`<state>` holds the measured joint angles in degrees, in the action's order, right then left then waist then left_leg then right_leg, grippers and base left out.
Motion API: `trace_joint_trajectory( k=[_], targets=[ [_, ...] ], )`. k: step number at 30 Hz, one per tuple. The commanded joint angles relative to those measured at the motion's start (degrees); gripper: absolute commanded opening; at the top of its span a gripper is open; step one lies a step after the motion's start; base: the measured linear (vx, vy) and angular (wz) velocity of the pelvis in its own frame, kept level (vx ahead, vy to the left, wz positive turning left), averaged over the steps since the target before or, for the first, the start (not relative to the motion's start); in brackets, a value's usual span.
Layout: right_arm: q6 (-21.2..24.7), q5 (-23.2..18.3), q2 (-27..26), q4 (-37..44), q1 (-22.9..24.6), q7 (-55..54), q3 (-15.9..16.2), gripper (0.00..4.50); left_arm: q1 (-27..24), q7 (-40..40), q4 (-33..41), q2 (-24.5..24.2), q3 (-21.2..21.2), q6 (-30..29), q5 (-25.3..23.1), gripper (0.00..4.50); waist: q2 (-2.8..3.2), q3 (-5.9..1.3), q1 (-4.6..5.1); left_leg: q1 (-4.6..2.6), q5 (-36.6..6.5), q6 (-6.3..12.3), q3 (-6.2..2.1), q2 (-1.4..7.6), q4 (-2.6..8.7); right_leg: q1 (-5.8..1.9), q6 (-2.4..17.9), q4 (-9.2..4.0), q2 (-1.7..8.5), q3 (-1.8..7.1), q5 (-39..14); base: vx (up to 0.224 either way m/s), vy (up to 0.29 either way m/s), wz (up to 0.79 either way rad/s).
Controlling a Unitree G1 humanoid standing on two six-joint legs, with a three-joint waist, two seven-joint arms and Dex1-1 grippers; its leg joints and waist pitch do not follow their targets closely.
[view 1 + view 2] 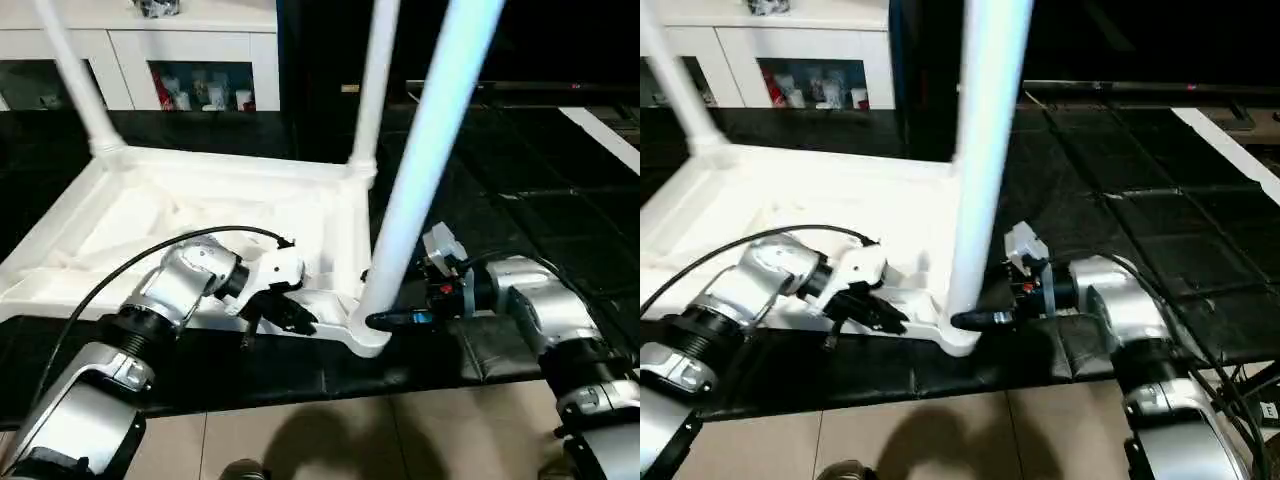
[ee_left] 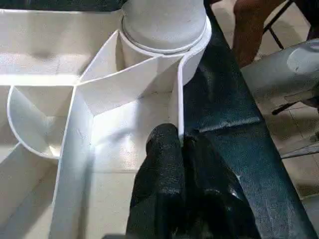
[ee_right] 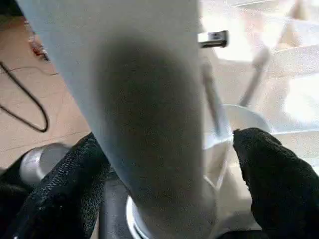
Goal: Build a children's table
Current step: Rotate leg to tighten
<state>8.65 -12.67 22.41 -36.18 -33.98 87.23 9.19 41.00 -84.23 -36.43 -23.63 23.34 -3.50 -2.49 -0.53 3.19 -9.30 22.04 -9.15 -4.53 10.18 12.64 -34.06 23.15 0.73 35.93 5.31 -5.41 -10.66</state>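
The children's table (image 1: 200,215) lies upside down on a black mat, its ribbed underside facing up and white legs standing at the corners. My left gripper (image 1: 290,315) is shut on the thin frame wall (image 2: 177,99) beside the near right corner socket. The near right leg (image 1: 420,170) rises from that corner. My right gripper (image 1: 385,320) is open around the leg's base. In the right wrist view one finger (image 3: 75,174) lies against the leg (image 3: 149,99), and the other finger (image 3: 269,164) stands clear of it.
Two more legs (image 1: 75,80) (image 1: 370,90) stand at the far corners. A white glass-door cabinet (image 1: 180,60) is behind the table. The black mat (image 1: 520,200) stretches to the right, and tiled floor (image 1: 350,440) lies in front. A person's leg (image 2: 249,30) shows beside the mat.
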Motion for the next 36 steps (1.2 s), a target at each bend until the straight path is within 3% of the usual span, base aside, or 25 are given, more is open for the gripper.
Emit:
trace_joint_trajectory(
  k=[1,18,27,32,33,36],
  targets=[
    [-0.2,0.4,0.2,-0.2,-1.1,1.3,0.4,3.74,0.6,-0.8,1.7,0.5,0.5,1.2,-0.1,0.0,-0.43,-4.38,0.45,-1.16,-11.0,2.27,0.11,1.13,3.73,-2.95,13.6,-3.88,3.37,2.78,-8.7,0.0,0.0,0.0],
    [-0.1,0.1,-0.7,-2.2,-1.9,3.1,1.5,2.25,0.8,0.2,0.6,0.1,-0.2,1.2,0.1,0.0,-0.2,-4.38,0.43,-1.19,-11.6,1.91,0.06,1.12,3.75,-2.91,13.6,-3.89,3.32,2.79,-9.2,0.0,0.0,0.0],
    [0.5,-0.3,-1.6,-0.8,-0.8,1.6,1.4,2.11,0.6,2.8,0.5,1.2,-1.8,-1.1,1.1,0.0,0.05,-4.38,0.43,-1.3,-12.6,1.42,0.02,1.15,3.78,-2.92,13.8,-3.94,3.29,2.81,-9.3,0.0,0.0,0.0],
    [1.2,1.5,-4.3,2.2,2.0,-9.4,0.3,2.09,2.1,14.4,-2.1,5.8,-5.7,-6.9,1.7,0.0,-0.14,-4.25,0.54,-1.34,-13.0,0.37,-0.11,1.0,3.9,-2.87,12.9,-4.1,3.34,2.84,-11.0,0.0,0.0,0.0],
    [3.2,3.4,-6.7,3.1,2.9,-17.7,-0.1,2.09,2.9,20.4,-2.9,8.4,-7.7,-9.6,2.2,0.0,-0.21,-4.26,0.71,-1.25,-13.1,0.15,-0.14,0.87,3.92,-3.02,12.3,-4.26,3.35,2.79,-12.1,0.0,0.0,0.0],
    [5.7,4.8,-9.6,3.2,3.1,-26.0,-1.0,2.03,3.3,24.6,-2.9,10.7,-9.1,-12.9,2.7,0.0,-0.25,-4.12,1.68,-1.1,-13.8,-0.61,-0.3,0.63,4.09,-3.15,11.0,-4.59,3.44,2.76,-15.1,0.0,0.0,0.0]
  ],
)
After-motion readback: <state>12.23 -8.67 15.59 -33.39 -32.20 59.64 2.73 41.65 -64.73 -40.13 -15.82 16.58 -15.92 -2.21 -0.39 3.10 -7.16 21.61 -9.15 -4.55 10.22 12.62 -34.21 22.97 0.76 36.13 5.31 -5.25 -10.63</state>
